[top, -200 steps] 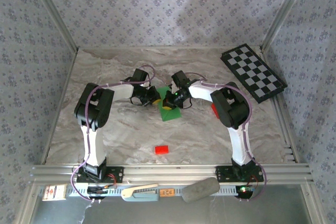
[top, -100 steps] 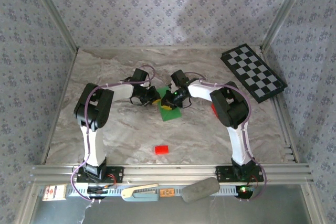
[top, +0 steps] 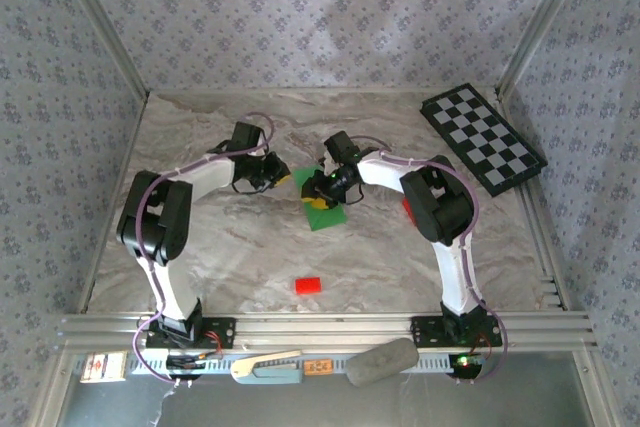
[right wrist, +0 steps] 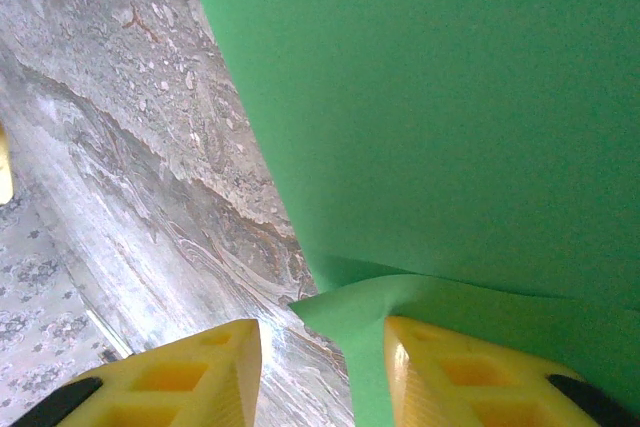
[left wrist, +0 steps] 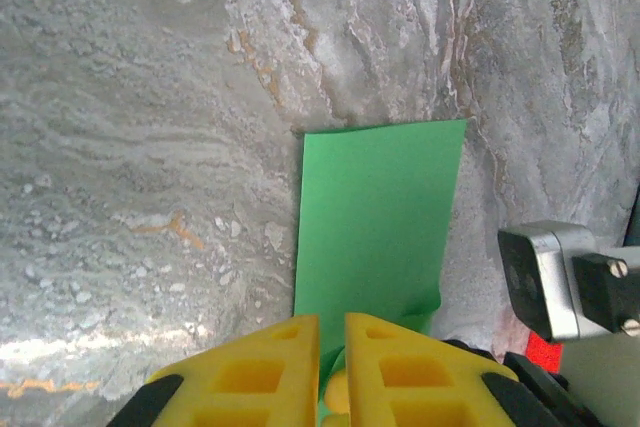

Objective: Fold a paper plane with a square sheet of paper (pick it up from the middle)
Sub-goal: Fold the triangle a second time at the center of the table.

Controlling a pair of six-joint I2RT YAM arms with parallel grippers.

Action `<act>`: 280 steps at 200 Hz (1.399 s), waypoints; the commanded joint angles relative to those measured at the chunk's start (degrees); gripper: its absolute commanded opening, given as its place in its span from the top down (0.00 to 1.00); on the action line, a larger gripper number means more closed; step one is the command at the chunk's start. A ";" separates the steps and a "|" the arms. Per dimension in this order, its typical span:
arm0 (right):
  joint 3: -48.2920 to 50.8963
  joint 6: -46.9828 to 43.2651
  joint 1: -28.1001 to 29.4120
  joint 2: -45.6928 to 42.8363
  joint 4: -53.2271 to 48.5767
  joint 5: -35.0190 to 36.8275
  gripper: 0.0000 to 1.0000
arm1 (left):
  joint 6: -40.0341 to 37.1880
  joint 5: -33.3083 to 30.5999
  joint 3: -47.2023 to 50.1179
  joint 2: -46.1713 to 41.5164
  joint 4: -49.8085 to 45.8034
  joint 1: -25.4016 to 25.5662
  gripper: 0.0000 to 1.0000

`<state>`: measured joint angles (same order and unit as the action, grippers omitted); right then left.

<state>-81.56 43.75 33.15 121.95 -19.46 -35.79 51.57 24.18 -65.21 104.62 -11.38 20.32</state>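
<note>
Jaws of the right tool are seen moderately apart at the 9 o'clock edge of the square sheet of paper, with a raised fold between them. The sheet is laid flat mid-desk. The left tool, at its 10 o'clock, is seen narrow, almost closed.

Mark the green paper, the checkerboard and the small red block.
green paper (left wrist: pixel 375 217): left wrist view, middle of the flat sheet.
checkerboard (top: pixel 483 137): top view, centre of the board.
small red block (top: pixel 308 285): top view, middle of its top face.
</note>
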 commanded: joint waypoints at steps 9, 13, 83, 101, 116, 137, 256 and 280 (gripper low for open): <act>0.69 0.19 -0.62 2.08 -3.18 2.92 0.67 | 1.35 1.67 2.33 -1.94 1.26 1.68 0.86; 0.70 0.29 -0.58 2.06 -3.19 2.96 0.69 | 1.42 1.86 2.54 -2.03 1.27 1.94 0.87; 0.29 0.04 -0.75 2.32 -5.15 2.99 0.94 | 2.70 3.11 4.74 -2.40 1.97 7.40 0.96; 0.22 -0.05 -0.78 2.41 -5.32 2.96 0.97 | 3.08 3.06 4.92 -1.57 2.32 7.72 0.97; 0.35 -0.07 -0.80 2.41 -5.41 2.92 0.98 | 3.18 2.98 4.66 -0.71 2.59 7.76 0.98; 0.30 0.00 -0.68 2.47 -5.32 2.92 0.99 | 3.29 3.23 3.74 0.32 2.79 8.03 1.00; 0.59 0.24 -0.73 2.25 -4.24 2.17 1.00 | 2.07 0.51 0.93 5.24 -2.03 8.60 1.00; 0.70 0.34 -0.84 1.68 -3.21 1.74 1.00 | 1.15 -2.11 -0.24 6.06 -6.11 8.75 1.00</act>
<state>-81.54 44.01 32.60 122.50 -21.17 -34.81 54.08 24.99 -63.16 109.27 -11.92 28.56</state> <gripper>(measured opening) 0.054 0.052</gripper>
